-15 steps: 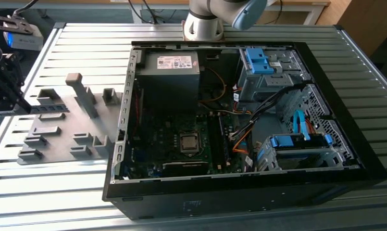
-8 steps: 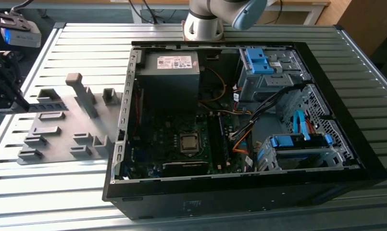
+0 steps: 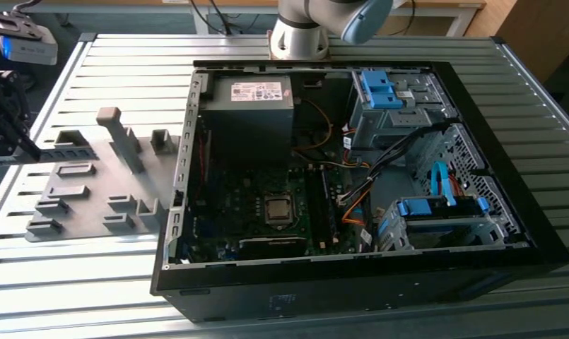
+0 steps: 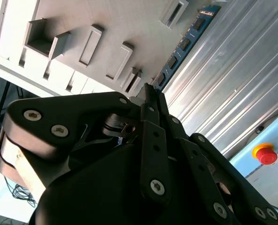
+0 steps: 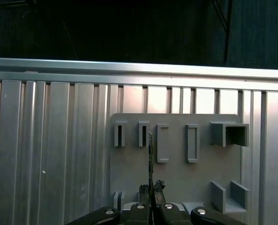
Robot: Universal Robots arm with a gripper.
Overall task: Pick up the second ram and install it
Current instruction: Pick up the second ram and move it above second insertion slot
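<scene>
The gripper [image 5: 151,191] has its fingers [image 4: 154,140] pinched tight on the ram [image 4: 186,40], which juts straight out past the fingertips.

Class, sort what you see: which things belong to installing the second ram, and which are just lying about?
Job: second ram, end effector shut on it, open computer case, motherboard.
Lying about: grey holder plate, red button, power supply.

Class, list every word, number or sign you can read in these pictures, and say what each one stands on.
The white label on the power supply: print too small to read.
The small label on the computer case: too small to read.
The memory stick held in the gripper: no readable print.
The red button: no lettering can be made out.
Nothing can be quoted.
</scene>
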